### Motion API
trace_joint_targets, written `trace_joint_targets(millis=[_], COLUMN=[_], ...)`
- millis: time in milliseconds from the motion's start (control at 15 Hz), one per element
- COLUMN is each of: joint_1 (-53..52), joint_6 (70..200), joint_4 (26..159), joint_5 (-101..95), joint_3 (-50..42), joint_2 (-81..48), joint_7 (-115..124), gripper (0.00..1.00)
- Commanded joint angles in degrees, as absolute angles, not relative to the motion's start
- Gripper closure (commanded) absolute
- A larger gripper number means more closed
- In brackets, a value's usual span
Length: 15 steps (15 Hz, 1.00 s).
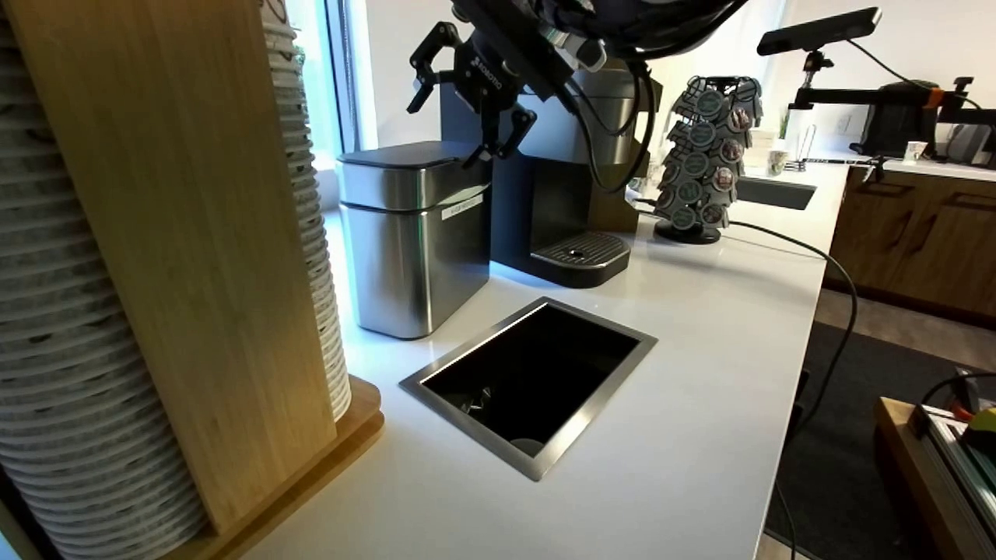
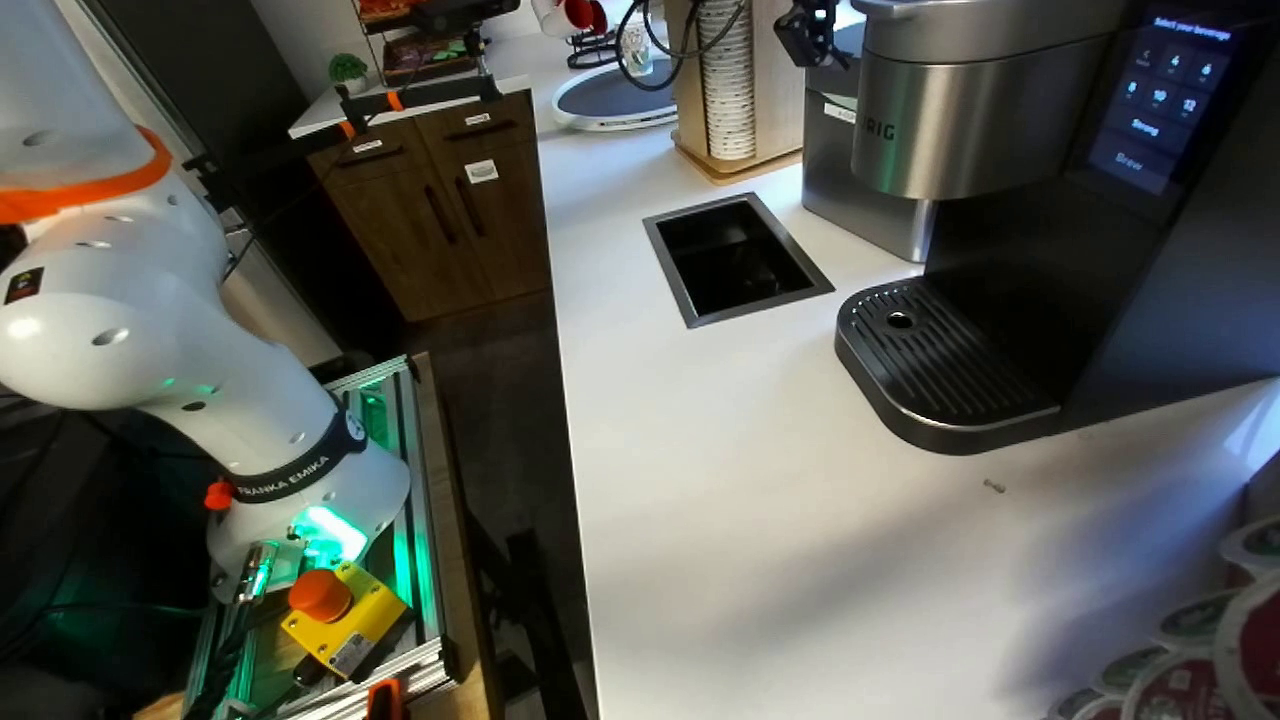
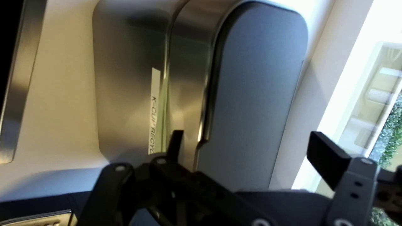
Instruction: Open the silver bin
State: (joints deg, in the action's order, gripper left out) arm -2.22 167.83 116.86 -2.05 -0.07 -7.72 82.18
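Note:
The silver bin (image 1: 385, 264) stands on the white counter in an exterior view, and its dark grey lid (image 1: 408, 154) lies shut. The bin is partly hidden behind the coffee machine in an exterior view (image 2: 850, 205). In the wrist view the bin (image 3: 128, 72) shows a "K-CUP RECYC…" label (image 3: 153, 116), and its lid (image 3: 260, 78) lies between the finger lines. My gripper (image 1: 447, 131) is open and empty above the lid's coffee-machine side. In the wrist view my gripper (image 3: 249, 146) has one finger over the bin's front band and one past the rear edge. I cannot tell whether it touches.
The black coffee machine (image 1: 506, 194) stands close beside the bin. A recessed opening with a steel rim (image 1: 597, 405) is in front of it. A wooden cup holder (image 1: 187, 233) stands on the other side. A pod carousel (image 1: 700, 155) stands beyond the coffee machine.

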Motion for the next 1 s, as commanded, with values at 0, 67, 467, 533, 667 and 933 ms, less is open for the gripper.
trace_joint_targets(millis=[0,67,467,533,667,933], joint_1=[-2.01,-1.80,-1.04,-0.79,-0.20,-1.18], joint_6=[170.10,170.52,172.85,173.30,173.80,173.79], joint_4=[115.95,115.90,115.39,115.30,115.13,114.40], joint_5=[-2.11,-1.36,1.87,2.68,4.37,10.82], joint_3=[-0.20,0.18,1.85,2.29,3.16,2.79], joint_2=[-9.22,-9.36,-10.28,-10.44,-10.63,-10.11], joint_7=[81.52,80.89,78.42,77.78,76.35,71.33], gripper=[0.00,0.00,0.00,0.00,0.00,0.00])
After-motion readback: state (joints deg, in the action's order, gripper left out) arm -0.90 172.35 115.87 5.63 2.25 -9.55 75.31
